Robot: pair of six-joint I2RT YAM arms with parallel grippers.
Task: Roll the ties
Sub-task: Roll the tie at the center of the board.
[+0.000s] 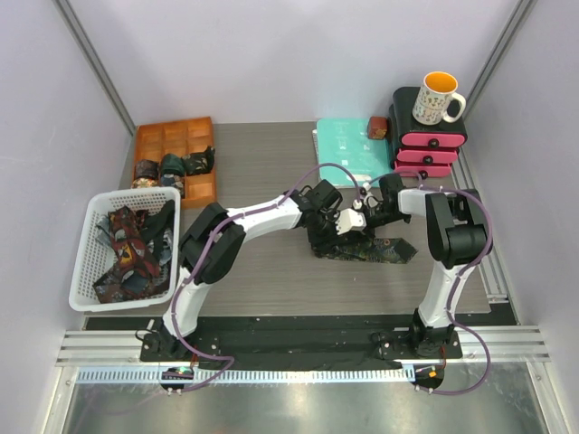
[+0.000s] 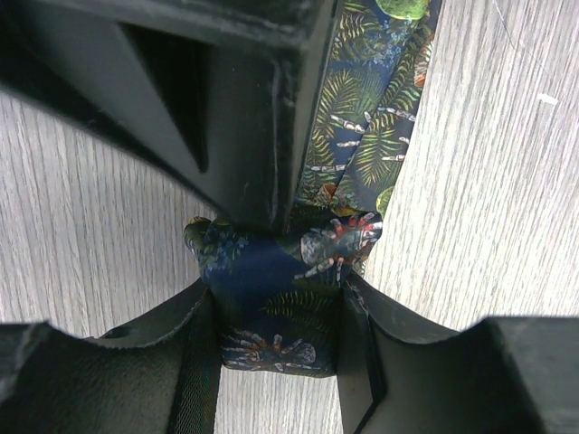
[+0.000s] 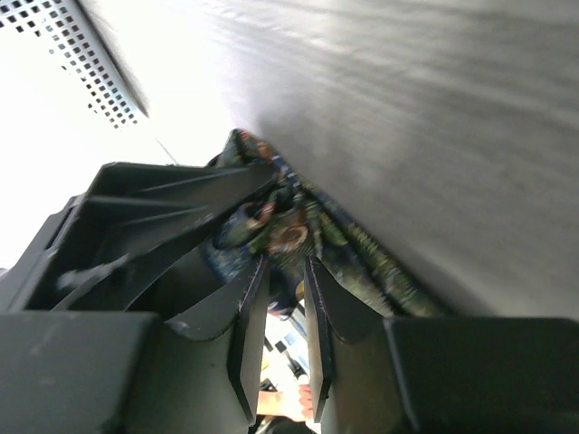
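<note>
Near edge first: past the rail (image 1: 298, 348) there's a band of bare surface (image 1: 262, 271), and that open room runs left toward the basket. Mid-surface it gets crowded, with both pincers nose to nose and hardly any gap between them.

My left pincer (image 2: 278, 303) is clamped on the tie (image 2: 267, 271), one finger pressed to each side of its rolled end. My right pincer (image 3: 286, 262) stands narrowly parted, tips right up against that same roll from the opposite side. I can't tell whether they catch any fabric.

The tie lies mid-surface. It has a tight little roll at the left end, and the unrolled tail lies flat out to the right, well inside the right edge. The fabric is dark navy-green, printed with fern fronds and reddish blotches.

Over at the left edge, a white basket (image 1: 86, 262) sits close to the wall, heaped with loose ties (image 1: 127, 249). Behind it, an orange tray (image 1: 194, 131) has a few rolls (image 1: 172, 167) in its compartments.

On the far side there's a teal folder (image 1: 342, 145) with a small red item (image 1: 379, 127) at its corner. Beside it, black-and-pink drawers (image 1: 430, 140) stand near the right wall, a mug (image 1: 437, 98) on top. The surface is grey wood grain, and pale walls close in on three sides.
</note>
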